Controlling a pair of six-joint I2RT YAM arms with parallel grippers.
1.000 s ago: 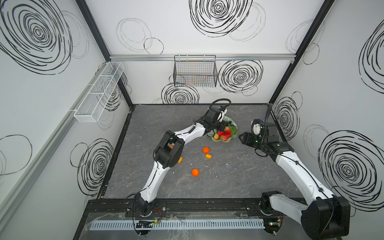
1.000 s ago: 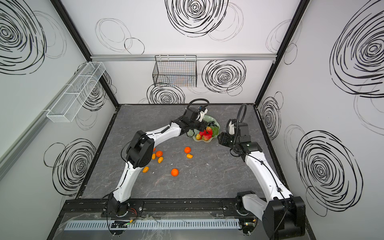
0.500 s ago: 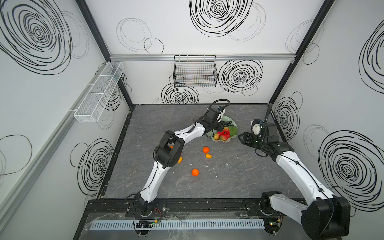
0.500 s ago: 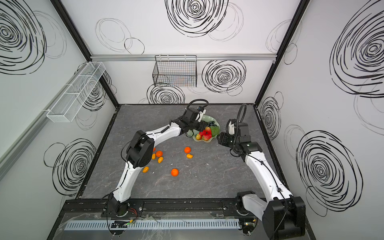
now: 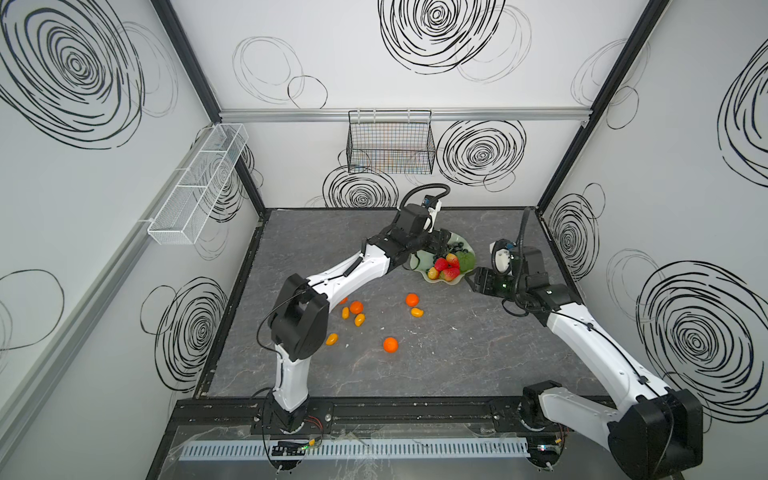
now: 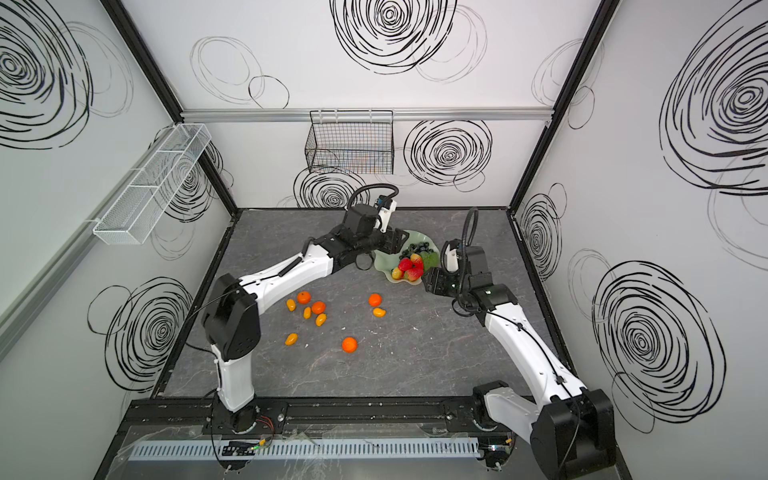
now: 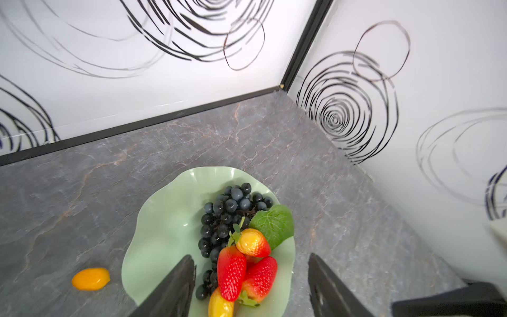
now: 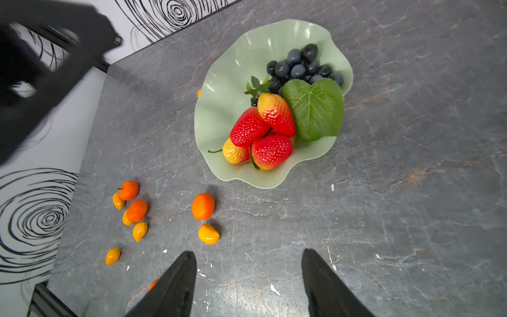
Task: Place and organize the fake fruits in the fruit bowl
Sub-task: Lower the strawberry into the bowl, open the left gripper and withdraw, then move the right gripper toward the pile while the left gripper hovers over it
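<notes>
The left gripper (image 7: 250, 256) hung open and empty over the bowl (image 8: 233, 76), where strawberries (image 8: 248, 127) and grapes (image 8: 299, 66) already lay, so a drop looked done. The right gripper (image 8: 247, 251), open and empty too, hovered beside the bowl. Next, it would need to reach for the tangerine (image 8: 203, 206) and kumquat (image 8: 208, 233) lying nearest the bowl.

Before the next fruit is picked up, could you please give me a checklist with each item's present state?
1. Left gripper open and empty, above the fruit bowl: ok.
2. Right gripper open and empty, over the table: ok.
3. Strawberries and grape bunch lie inside the bowl: ok.
4. Bowl has free room beside the fruit: ok.
5. All fruits in the bowl: not ok; tangerines and kumquats lie on the table.
</notes>
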